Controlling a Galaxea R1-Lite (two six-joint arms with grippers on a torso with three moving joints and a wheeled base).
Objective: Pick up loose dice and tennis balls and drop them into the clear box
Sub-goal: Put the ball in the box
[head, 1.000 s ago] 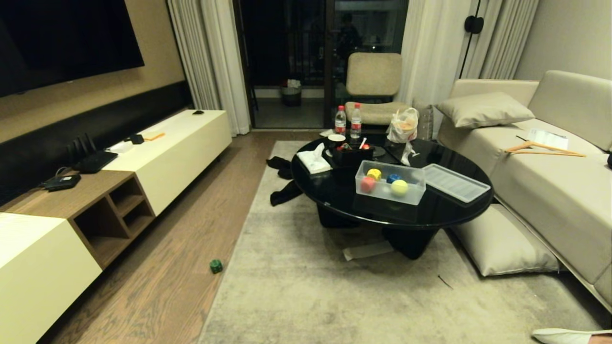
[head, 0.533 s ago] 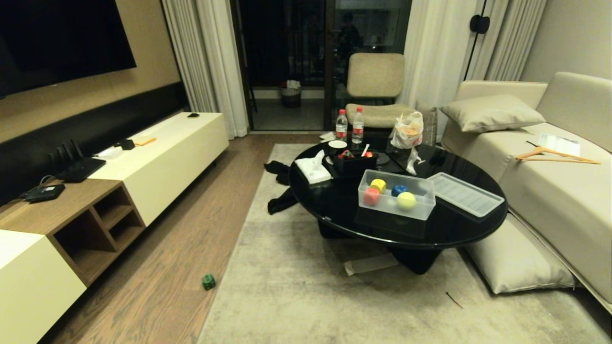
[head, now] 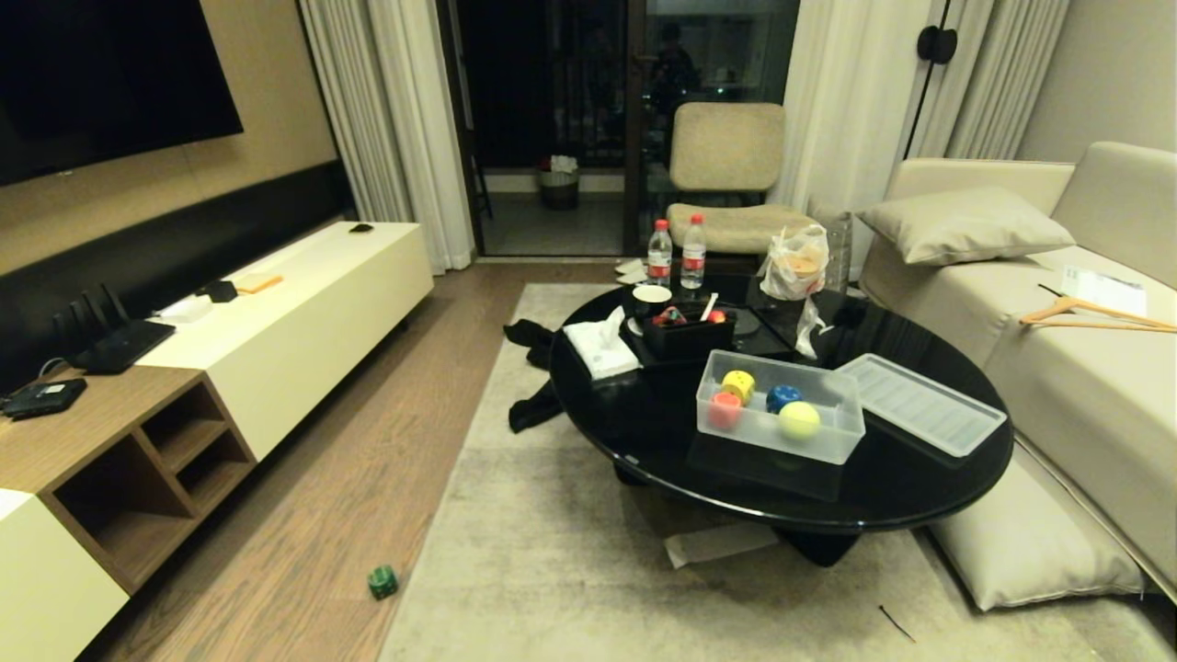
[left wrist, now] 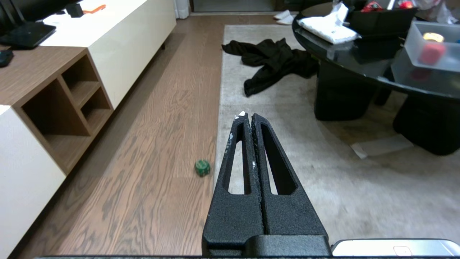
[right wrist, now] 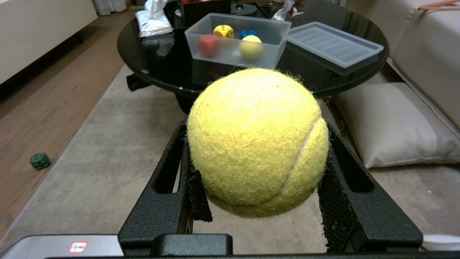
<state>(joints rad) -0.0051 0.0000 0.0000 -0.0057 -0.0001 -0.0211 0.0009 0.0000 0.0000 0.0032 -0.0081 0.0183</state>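
Head view: neither arm showing. Clear box sitting open on the near side of the round black table, holding a yellow die, a red die, a blue die and a tennis ball. Ribbed lid lying flat just right of the box. Green die lying loose on the wood floor, near left, just off the rug's edge. Black box, tissue pack, two bottles and a plastic bag crowding the far half of the table. Sofa running along the right, its near end cut off by the frame.

Left wrist view: left gripper pressed together, holding nothing, hanging over the rug. Green die on the floorboards to its left, apart from the tips. Black cloth lying on the rug farther off. Only a corner of the clear box showing, red die blurred through its wall.

Right wrist view: right gripper clamping a second tennis ball, fingers pressing its two sides. Ball blocking the near table edge and the fingertips. Clear box straight beyond, well apart, contents dimmed by the frosted wall. Floor cushion lying to the right, under the table edge.
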